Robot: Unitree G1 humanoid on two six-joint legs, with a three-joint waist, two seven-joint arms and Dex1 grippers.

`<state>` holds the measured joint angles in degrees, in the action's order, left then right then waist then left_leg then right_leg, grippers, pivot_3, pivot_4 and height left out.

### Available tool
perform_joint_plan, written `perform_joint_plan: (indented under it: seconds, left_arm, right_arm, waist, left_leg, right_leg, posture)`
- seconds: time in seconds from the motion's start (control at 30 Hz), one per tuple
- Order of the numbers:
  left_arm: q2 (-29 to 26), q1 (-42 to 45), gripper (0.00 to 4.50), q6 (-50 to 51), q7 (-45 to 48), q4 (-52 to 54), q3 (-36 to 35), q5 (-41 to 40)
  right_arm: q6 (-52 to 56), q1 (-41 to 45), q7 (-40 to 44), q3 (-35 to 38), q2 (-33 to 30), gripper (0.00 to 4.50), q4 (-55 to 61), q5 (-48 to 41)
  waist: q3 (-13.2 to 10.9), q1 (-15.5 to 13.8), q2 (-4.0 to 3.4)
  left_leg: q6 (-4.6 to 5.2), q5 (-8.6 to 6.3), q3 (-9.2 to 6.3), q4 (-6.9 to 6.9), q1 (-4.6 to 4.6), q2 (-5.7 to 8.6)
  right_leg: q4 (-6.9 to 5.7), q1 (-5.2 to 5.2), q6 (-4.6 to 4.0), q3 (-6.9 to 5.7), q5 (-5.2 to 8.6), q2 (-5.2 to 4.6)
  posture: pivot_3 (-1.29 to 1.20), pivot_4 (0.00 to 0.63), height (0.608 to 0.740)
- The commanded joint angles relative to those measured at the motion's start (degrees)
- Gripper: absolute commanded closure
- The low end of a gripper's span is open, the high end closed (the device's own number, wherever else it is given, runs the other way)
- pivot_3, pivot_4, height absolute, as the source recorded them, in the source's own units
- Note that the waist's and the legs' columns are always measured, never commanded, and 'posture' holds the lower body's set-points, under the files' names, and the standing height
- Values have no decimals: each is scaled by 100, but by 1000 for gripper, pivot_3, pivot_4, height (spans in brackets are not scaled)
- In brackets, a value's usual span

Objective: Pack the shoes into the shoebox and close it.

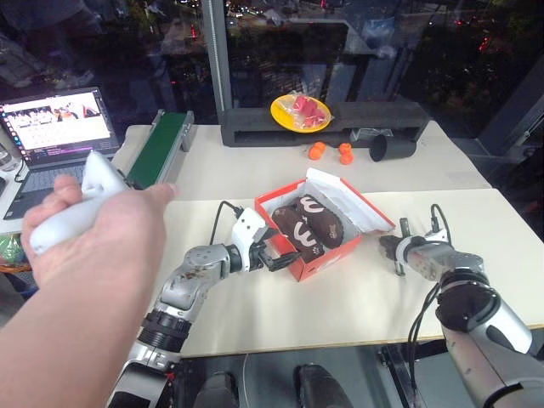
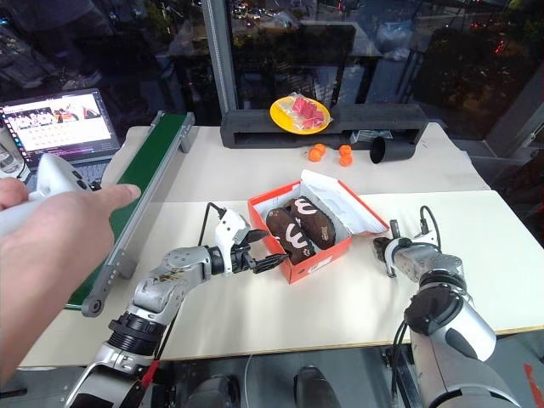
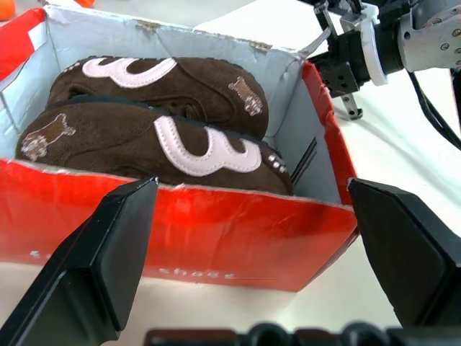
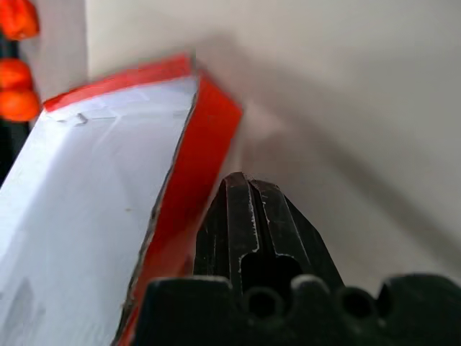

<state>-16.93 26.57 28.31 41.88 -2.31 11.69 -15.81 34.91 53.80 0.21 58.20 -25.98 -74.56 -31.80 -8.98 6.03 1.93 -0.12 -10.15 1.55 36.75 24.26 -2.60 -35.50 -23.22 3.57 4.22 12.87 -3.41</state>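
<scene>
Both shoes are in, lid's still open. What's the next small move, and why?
Probably slide the shut right gripper under the edge of the lid and tip it over the shoes. The open left gripper faces the box front and can brace it.

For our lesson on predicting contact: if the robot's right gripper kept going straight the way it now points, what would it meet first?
Most likely the open lid of the shoebox. The shut right gripper points at the lid's red edge from close by. Whether it would strike the edge or slip just under it is hard to judge.
</scene>
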Motion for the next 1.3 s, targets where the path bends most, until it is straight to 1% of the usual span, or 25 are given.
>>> perform_joint_plan:
  seconds: [0.03,0.13,0.23,0.37,0.5,0.53,0.57,0.6,0.63,0.7,0.73,0.8,0.83,0.87,0.9,0.93,0.97,1.03,1.17,1.23,1.3]
  left_arm:
    - [-61,170,0,-126,60,95,-96,25]
    - [-80,167,0,-109,59,110,-105,11]
    - [-84,128,0,-57,42,205,-89,-1]
    - [-108,95,0,16,47,329,-64,-17]
    - [-122,114,0,47,48,347,-63,-22]
    - [-115,128,0,50,38,344,-57,-13]
    - [-113,135,0,60,29,357,-54,-10]
    - [-112,147,0,72,14,373,-57,-5]
    - [-116,147,0,84,5,395,-61,-6]
    - [-129,131,0,106,-16,441,-83,-15]
    - [-139,111,0,118,-19,475,-91,-21]
    - [-156,70,0,150,-49,540,-110,-27]
    - [-164,50,0,169,-61,572,-118,-31]
    - [-171,29,0,191,-76,604,-128,-37]
    - [-175,15,0,214,-89,628,-135,-43]
    - [-177,7,0,230,-98,644,-138,-48]
    - [-181,-5,0,245,-105,664,-142,-52]
    - [-178,-15,0,263,-117,681,-150,-53]
    - [-158,-25,0,256,-138,671,-149,-27]
    - [-157,-36,0,241,-148,671,-156,-16]
    - [-159,-56,0,216,-201,679,-199,3]
  right_arm:
    - [-142,337,427,-137,79,4468,-19,-256]
    - [-274,471,797,-141,72,4468,-7,-439]
    - [-635,596,1351,-82,-13,4468,52,-655]
    - [-901,779,2182,-289,-80,4468,194,-720]
    - [-538,985,2907,-756,-39,4468,485,-638]
    - [-310,985,3180,-1075,24,4468,774,-540]
    - [-7,932,3357,-1470,112,4468,1141,-404]
    - [380,699,3480,-2023,271,4468,1890,-294]
    - [661,493,3521,-2402,385,4468,2474,-253]
    - [1326,-135,3431,-3055,549,4468,3886,-332]
    - [1570,-390,3342,-3236,592,4468,4414,-389]
    - [2354,-1222,3021,-3866,606,4468,6122,-513]
    - [2693,-1542,2892,-4030,621,4468,6807,-652]
    - [2972,-1792,2779,-4175,613,4468,7347,-725]
    - [3086,-1894,2644,-4283,593,4468,7564,-639]
    - [3149,-1943,2533,-4346,579,4468,7674,-567]
    - [3099,-1927,2390,-4538,522,4468,7576,-316]
    - [2903,-1768,2260,-4980,461,4468,7170,121]
    - [2453,-1399,2316,-5927,388,4468,6200,917]
    - [2248,-1345,2359,-6192,361,4468,5874,1181]
    - [2180,-1361,2458,-6365,332,4468,5796,1291]
  waist:
    - [0,-7,-1]
    - [-4,-36,-6]
    - [-8,-69,-10]
    - [-10,-126,-14]
    - [-18,-166,-27]
    - [-18,-173,-28]
    - [-18,-182,-28]
    - [-18,-197,-29]
    - [-18,-199,-30]
    - [-17,-222,-31]
    - [-17,-246,-32]
    - [-16,-324,-33]
    - [-17,-368,-34]
    - [-20,-391,-41]
    - [-22,-404,-44]
    - [-22,-404,-45]
    - [-23,-402,-46]
    - [-23,-383,-46]
    - [-23,-344,-46]
    - [-21,-347,-45]
    - [-16,-352,-42]
  left_leg:
    - [0,0,0,-1,1,0]
    - [0,-1,1,-6,6,1]
    - [2,-2,0,-19,10,1]
    - [3,-3,1,-48,14,6]
    - [-3,-9,3,-55,28,6]
    - [-3,-9,4,-55,42,5]
    - [-3,-9,5,-53,49,5]
    - [-3,-8,6,-53,52,5]
    - [-4,-8,6,-48,66,5]
    - [-4,-8,2,-43,75,3]
    - [-4,-8,-1,-43,75,1]
    - [-4,-8,-5,-42,80,2]
    - [-4,-8,-6,-40,90,4]
    - [-4,-8,-10,-34,94,3]
    - [-4,-8,-10,-29,103,6]
    - [-4,-8,-10,-24,107,8]
    - [-4,-8,-8,-9,107,8]
    - [-4,-8,-5,14,102,10]
    - [-2,2,-4,22,79,5]
    - [-1,4,-4,21,58,1]
    - [-1,4,-5,20,44,1]
  right_leg:
    - [2,-1,0,0,0,0]
    - [9,-3,-4,0,-3,-2]
    - [26,-4,-2,-4,-3,-2]
    - [48,-6,2,-5,-2,-5]
    - [45,-27,4,-3,0,-6]
    - [39,-46,3,-2,0,-6]
    - [30,-59,2,0,-1,-6]
    - [23,-67,2,1,-1,-6]
    - [3,-90,1,2,-1,-6]
    - [-42,-103,1,-1,-1,-4]
    - [-46,-103,0,-4,0,-1]
    - [-53,-104,-1,-7,0,-2]
    - [-52,-110,-1,-8,0,-4]
    - [-55,-112,-1,-11,0,-4]
    - [-54,-117,-1,-10,0,-8]
    - [-53,-119,-1,-10,0,-10]
    - [-50,-116,0,-8,0,-11]
    - [-39,-109,1,-6,0,-13]
    - [-48,-99,-3,-5,-2,-3]
    - [-56,-84,-6,-5,-1,2]
    - [-60,-72,-8,-5,1,2]
  posture:
    - [0,150,733]
    - [0,150,733]
    - [0,150,733]
    - [0,150,733]
    - [0,150,733]
    - [0,150,733]
    - [0,150,733]
    - [0,150,733]
    - [0,150,733]
    - [0,150,733]
    - [0,150,733]
    - [0,150,733]
    - [0,150,733]
    - [0,150,733]
    - [0,150,733]
    - [0,150,733]
    - [0,150,733]
    - [0,150,733]
    - [0,150,733]
    - [0,150,733]
    - [0,150,733]
